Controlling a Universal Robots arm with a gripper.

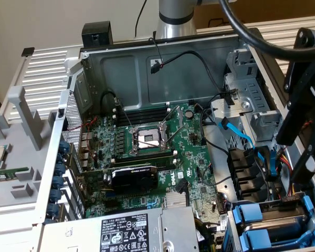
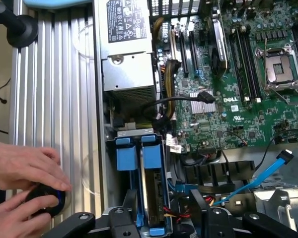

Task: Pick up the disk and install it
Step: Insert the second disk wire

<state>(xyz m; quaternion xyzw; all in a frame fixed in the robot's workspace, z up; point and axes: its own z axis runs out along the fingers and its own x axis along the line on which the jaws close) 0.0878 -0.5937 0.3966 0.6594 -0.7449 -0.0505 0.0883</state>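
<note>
- 2 blue-framed carriers stand on edge, side by side, in the drive cage (image 2: 134,133), just beside the power supply (image 2: 126,54).
- the disk (image 2: 153,161) is the carrier farther from the case's outer wall, seated in its slot; the other blue tray (image 2: 126,158) is just beside it.
- the gripper (image 2: 164,201) hangs over the cage, jaws spread wide, nothing pinched; the disk's end sits between them.
- the case (image 1: 147,73) also holds the motherboard (image 2: 228,114) and a graphics card (image 1: 134,178).
- 2 hands, 1 (image 2: 25,166) above the other (image 2: 17,213), rest on a black-and-blue knob (image 2: 47,201) on the ribbed metal surface (image 2: 54,99) outside the case.
</note>
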